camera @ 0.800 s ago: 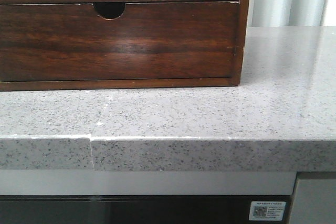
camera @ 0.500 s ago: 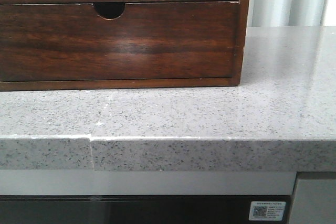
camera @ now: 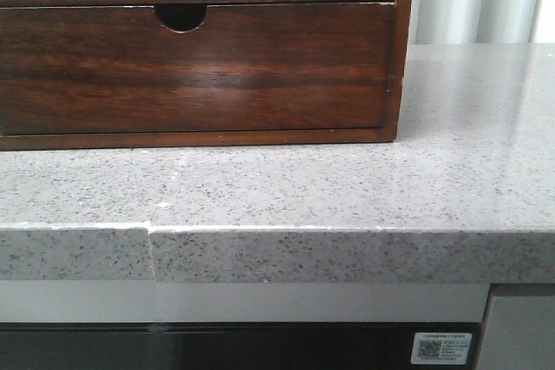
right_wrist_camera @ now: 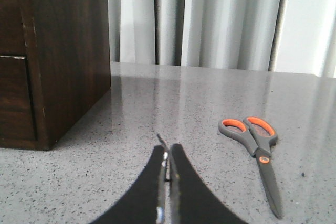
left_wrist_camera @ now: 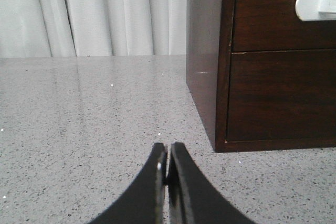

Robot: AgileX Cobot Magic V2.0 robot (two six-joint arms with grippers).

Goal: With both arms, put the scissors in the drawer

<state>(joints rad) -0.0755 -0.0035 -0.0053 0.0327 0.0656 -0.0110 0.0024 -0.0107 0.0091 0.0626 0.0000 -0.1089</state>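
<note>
The scissors [right_wrist_camera: 255,153] lie flat on the counter [camera: 347,188], well right of the cabinet [right_wrist_camera: 58,61], handles away from the right gripper [right_wrist_camera: 168,156], whose jaws are pressed together, empty. The drawer [left_wrist_camera: 283,11] sits closed at the cabinet's top. The left gripper [left_wrist_camera: 167,156] is likewise closed on nothing.

Looks like kitchen or home mock-up around me: grey speckled stone counter [camera: 347,188] with seam, dark glossy appliance front [camera: 217,348] with sticker [camera: 443,348] beneath, wooden chest [camera: 199,75] on top, pale curtains [right_wrist_camera: 210,19] behind.
</note>
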